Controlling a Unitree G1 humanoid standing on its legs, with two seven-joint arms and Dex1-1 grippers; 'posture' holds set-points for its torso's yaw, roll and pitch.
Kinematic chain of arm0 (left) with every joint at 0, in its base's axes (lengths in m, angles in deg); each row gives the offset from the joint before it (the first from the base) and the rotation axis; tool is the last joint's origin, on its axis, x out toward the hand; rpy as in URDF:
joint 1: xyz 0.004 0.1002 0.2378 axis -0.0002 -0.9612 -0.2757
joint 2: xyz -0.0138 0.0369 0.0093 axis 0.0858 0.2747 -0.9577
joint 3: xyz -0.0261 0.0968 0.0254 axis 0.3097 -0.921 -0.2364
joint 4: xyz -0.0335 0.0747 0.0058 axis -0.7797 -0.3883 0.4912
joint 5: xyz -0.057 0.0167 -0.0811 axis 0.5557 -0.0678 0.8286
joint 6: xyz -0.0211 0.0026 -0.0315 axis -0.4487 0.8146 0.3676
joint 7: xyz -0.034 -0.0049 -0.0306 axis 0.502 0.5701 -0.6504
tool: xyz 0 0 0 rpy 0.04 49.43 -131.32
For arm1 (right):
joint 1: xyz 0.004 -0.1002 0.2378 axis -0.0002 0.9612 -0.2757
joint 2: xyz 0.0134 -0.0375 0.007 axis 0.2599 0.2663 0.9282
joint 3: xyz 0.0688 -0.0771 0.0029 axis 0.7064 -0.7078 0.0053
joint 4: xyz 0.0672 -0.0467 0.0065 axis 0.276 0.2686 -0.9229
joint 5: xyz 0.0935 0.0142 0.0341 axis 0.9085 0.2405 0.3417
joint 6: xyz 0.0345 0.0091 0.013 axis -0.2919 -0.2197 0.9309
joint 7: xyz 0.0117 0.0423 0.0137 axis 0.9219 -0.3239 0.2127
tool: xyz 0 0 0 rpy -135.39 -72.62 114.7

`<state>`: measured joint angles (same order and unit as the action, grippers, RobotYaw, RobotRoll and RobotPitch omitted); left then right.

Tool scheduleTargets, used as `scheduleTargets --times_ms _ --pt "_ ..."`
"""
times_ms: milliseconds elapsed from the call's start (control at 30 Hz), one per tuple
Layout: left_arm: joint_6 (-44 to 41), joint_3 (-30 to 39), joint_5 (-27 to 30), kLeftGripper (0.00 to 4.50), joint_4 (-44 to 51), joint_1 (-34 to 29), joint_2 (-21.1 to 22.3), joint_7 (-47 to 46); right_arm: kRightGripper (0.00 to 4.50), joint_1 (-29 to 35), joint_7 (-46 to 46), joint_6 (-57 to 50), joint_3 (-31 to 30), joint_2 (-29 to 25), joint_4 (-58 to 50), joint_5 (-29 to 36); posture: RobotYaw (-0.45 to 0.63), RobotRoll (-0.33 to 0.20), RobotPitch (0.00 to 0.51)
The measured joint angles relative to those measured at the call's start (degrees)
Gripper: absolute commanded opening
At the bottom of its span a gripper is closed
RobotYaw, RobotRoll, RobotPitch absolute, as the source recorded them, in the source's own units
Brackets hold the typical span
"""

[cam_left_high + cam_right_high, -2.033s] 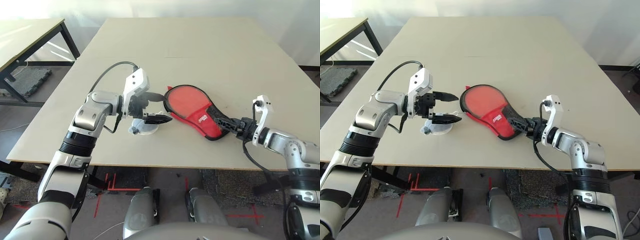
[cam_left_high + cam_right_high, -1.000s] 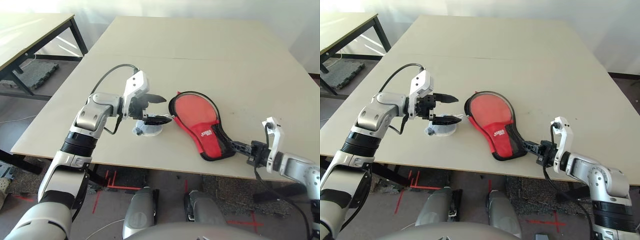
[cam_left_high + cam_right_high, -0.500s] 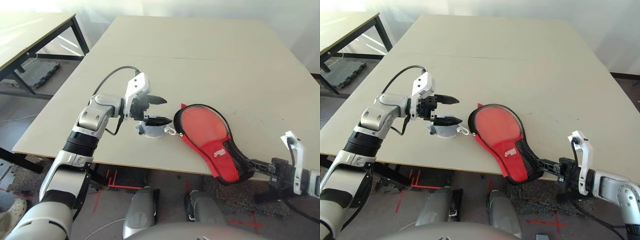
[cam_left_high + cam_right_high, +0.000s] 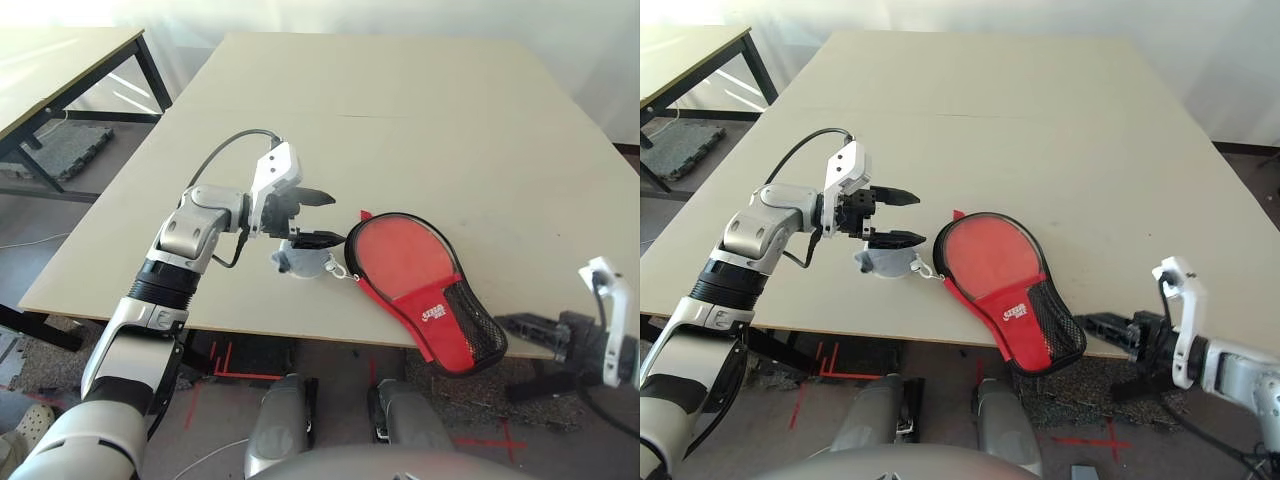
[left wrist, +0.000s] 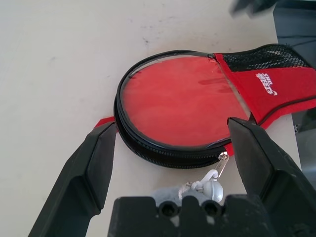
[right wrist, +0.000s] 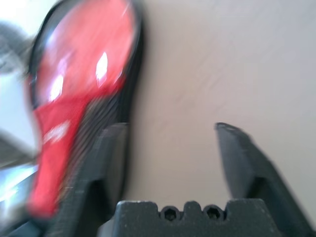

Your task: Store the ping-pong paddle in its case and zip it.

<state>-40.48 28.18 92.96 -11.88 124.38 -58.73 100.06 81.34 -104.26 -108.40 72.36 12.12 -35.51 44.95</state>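
Case (image 4: 415, 275) lies zipped, its narrow end overhanging the table (image 4: 420, 110) edge. Left gripper (image 4: 315, 216) fingers apart beside its round end; right gripper (image 6: 170, 148) fingers apart, clear of it.

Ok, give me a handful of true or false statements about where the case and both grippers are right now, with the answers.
1. The case lies red side up with its narrow mesh end hanging over the near edge of the table. True.
2. The right gripper is clamped on the case's mesh end. False: it is open and apart from the case, off the table's near edge.
3. The left gripper is open, beside the round end of the case. True.
4. A greyish tag lies on top of the case's red face. False: it lies on the table beside the case, under the left gripper, joined to the zipper edge by a cord.
5. The case's white logo sits on its round end. False: it sits by the mesh pocket.
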Motion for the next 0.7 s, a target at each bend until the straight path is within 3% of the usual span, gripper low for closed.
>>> scheduleTargets --times_ms 133,300,433,700 --pt "-0.4 0.2 0.0 4.5 0.2 -0.1 1.2 0.0 4.48 -6.5 -1.2 8.3 -3.1 1.5 0.9 -3.6 0.08 0.0 0.053" --pt "-3.3 0.9 0.4 4.5 3.5 -1.3 3.3 -0.5 4.48 -17.1 -3.7 15.1 -16.0 5.5 3.5 -10.1 0.12 0.0 0.05" --pt "-5.7 2.8 0.7 4.5 6.3 -3.2 5.3 -2.1 4.48 -23.3 -6.5 18.3 -22.0 7.8 8.2 -13.2 0.15 0.0 0.048" --pt "-9.5 6.7 2.3 4.5 12.3 -9.1 8.2 -5.1 4.48 -28.8 -10.3 25.3 -27.7 9.1 17.1 -20.2 0.19 0.0 0.039"
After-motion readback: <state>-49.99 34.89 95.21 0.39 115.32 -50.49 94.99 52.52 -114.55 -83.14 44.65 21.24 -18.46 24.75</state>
